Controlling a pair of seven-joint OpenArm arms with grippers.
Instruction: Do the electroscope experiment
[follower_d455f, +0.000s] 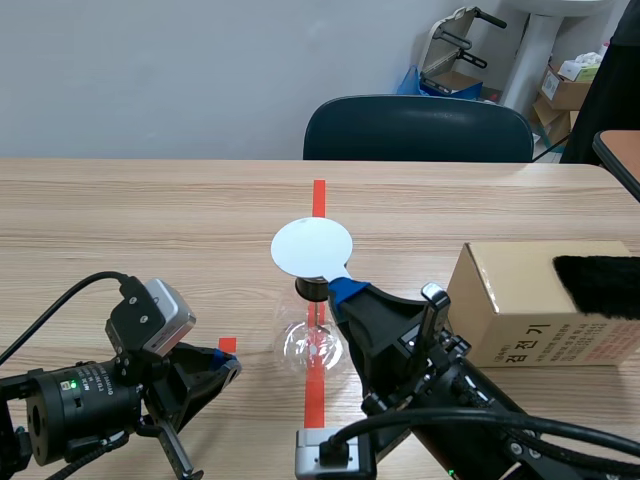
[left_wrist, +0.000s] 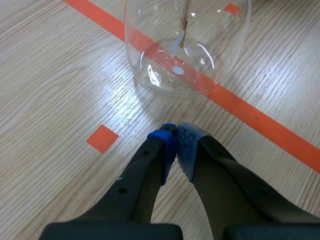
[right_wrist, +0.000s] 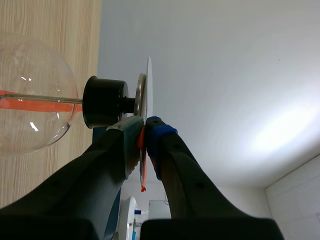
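Note:
The electroscope is a clear glass flask with a black stopper, standing on the red tape line at the table's middle. Over its top lies a thin white disc. My right gripper is shut on this disc's near edge. In the right wrist view the white disc is seen edge-on between the right gripper fingers, beside the stopper and its metal plate. My left gripper is shut on nothing, low over the table just short of the flask. The left gripper lies left of the flask.
A cardboard box stands at the right with a black fur piece on it. A dark chair stands behind the far table edge. A small red tape square lies beside the left gripper.

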